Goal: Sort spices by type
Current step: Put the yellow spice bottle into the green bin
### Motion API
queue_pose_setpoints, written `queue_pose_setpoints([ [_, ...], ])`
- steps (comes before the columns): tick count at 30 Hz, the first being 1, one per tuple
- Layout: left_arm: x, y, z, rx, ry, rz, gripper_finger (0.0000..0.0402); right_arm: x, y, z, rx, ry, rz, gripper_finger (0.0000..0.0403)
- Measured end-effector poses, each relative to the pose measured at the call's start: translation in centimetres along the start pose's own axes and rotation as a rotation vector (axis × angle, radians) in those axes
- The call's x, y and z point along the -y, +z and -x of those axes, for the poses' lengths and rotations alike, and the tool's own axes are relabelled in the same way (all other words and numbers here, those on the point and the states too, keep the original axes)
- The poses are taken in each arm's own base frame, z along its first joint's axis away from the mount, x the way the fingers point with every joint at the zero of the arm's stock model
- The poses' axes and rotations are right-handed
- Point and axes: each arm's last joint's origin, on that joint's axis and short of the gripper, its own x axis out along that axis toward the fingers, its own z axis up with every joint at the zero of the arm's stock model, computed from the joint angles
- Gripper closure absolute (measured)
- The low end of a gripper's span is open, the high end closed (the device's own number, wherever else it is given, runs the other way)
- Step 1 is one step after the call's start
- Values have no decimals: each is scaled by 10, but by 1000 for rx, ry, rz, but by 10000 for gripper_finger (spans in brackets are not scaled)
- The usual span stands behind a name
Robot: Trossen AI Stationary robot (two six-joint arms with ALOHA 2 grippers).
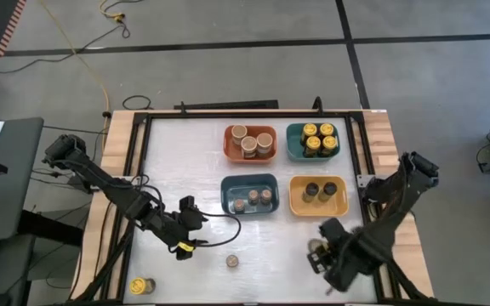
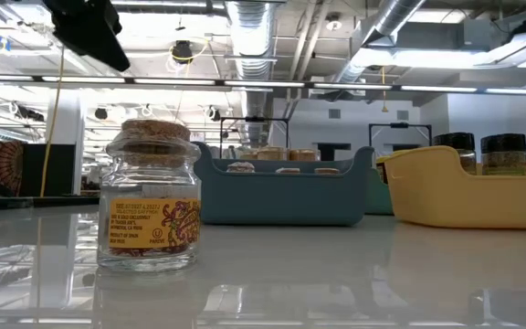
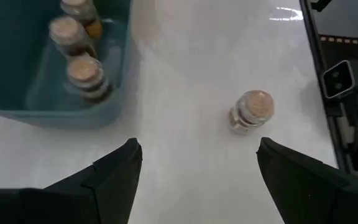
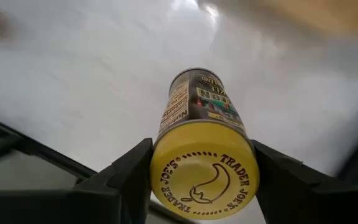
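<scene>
My right gripper [image 1: 320, 254] is over the table's near right part, shut on a spice jar with a yellow lid [image 4: 204, 177]. My left gripper [image 1: 185, 223] hangs open above the near left part. A cork-topped jar [image 3: 251, 112] stands upright on the table beyond its fingers, untouched; it also shows in the high view [image 1: 232, 262] and the low view [image 2: 149, 196]. Another yellow-lidded jar [image 1: 141, 286] stands at the near left corner. The far bins hold sorted jars. My right gripper pinches the jar's yellow lid by its opposite sides [image 4: 159, 167] between the two fingers [image 4: 126, 173]. The fingers come from above, pointing steeply down. The jar's dark labelled body [image 4: 197, 99] hangs below the lid, toward the table.
At the far side stand an orange bin [image 1: 228, 144] with tan-lidded jars and a teal bin [image 1: 291, 143] with yellow-lidded jars. Nearer stand a blue bin [image 1: 226, 197] with small brown-topped jars and a yellow bin [image 1: 296, 197] with dark-topped jars. Black rails edge the white table top.
</scene>
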Motion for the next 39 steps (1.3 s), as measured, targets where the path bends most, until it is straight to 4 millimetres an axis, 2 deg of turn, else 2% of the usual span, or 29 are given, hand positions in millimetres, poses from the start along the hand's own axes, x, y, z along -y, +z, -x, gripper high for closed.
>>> queue_pose_setpoints([
  [4, -17, 3, 0, 38, 36, -5, 95, -14, 39, 19, 45, 13, 89, 152],
  [8, -44, -11, 4, 149, -8, 39, 95, -21, 86, 38, 84, 17, 165, 152],
  [12, -73, -30, 16, 262, -8, 118, 95, -19, 145, 55, 116, 1, 252, 152],
  [16, -92, -40, 32, 341, 2, 170, 95, -8, 210, 67, 168, 9, 321, 152],
  [20, -104, -41, 43, 398, 28, 198, 95, 19, 271, 74, 197, -23, 345, 152],
  [25, -112, -38, 47, 433, 72, 207, 95, 58, 329, 65, 157, -71, 353, 152],
  [29, -119, -38, 46, 426, 116, 223, 95, 75, 364, 42, 81, -121, 388, 152],
  [35, -129, -37, 45, 431, 191, 254, 95, 87, 396, 12, -1, -176, 454, 152],
  [39, -132, -36, 45, 436, 208, 267, 95, 99, 408, 6, -5, -182, 459, 152],
])
